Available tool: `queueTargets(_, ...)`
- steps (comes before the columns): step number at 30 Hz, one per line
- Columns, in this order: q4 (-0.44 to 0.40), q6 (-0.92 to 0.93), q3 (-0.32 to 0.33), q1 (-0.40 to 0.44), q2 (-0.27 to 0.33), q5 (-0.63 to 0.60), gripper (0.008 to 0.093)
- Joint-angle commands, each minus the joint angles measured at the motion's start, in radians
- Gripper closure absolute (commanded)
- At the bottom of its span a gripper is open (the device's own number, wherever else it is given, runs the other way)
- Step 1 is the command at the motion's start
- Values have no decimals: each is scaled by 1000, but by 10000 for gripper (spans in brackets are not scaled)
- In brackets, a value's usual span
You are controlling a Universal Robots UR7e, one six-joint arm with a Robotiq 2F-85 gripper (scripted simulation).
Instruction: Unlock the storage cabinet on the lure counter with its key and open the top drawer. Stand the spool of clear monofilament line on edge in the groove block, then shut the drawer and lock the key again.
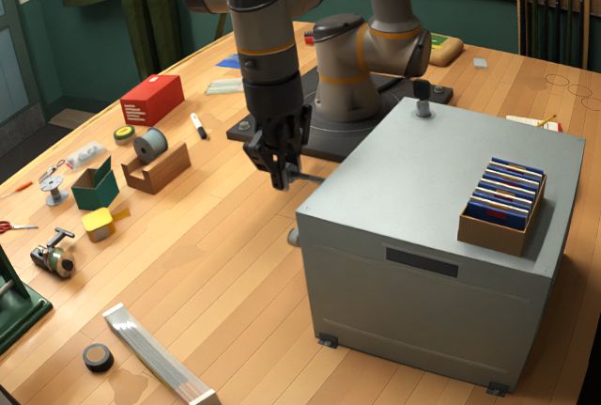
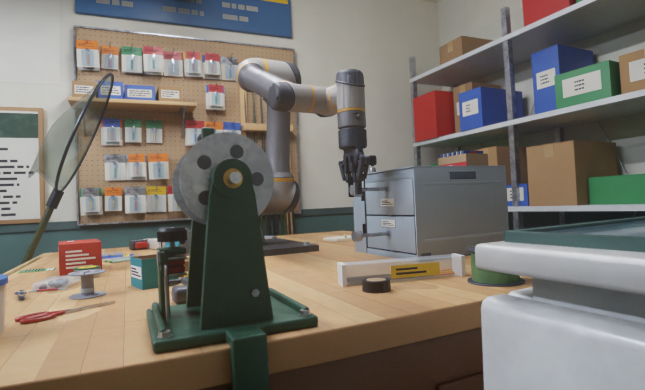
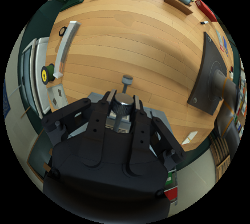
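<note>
The spool of monofilament line [image 1: 150,145] stands on edge in the wooden groove block [image 1: 156,168], left of the robot base. The grey storage cabinet [image 1: 437,235] sits on the right of the counter, with the key [image 1: 422,92] upright in its top rear corner. The top drawer's knob [image 3: 122,102] is clasped by my gripper [image 1: 287,178], which hangs at the cabinet's drawer side. The top drawer [image 2: 389,196] sits flush with the cabinet front, and the lower drawer's knob [image 2: 357,236] sticks out below.
Behind the cabinet stands the arm's base plate [image 1: 335,119]. A box of cards [image 1: 505,204] rests on the cabinet top. A red box [image 1: 152,98], marker [image 1: 198,125], green box [image 1: 95,187], reel [image 1: 52,255], tape roll [image 1: 97,357] and long white box [image 1: 158,354] lie on the counter.
</note>
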Motion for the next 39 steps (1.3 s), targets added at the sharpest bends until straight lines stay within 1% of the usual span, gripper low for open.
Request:
queueTargets(1,0,0,0,0,-1,0,684)
queueTargets(5,0,0,0,0,-1,0,612)
queueTargets(19,8,0,-6,0,-4,0,612)
queueTargets(33,110,0,-73,0,-39,0,612)
queueTargets(39,130,0,-87,0,-44,0,612)
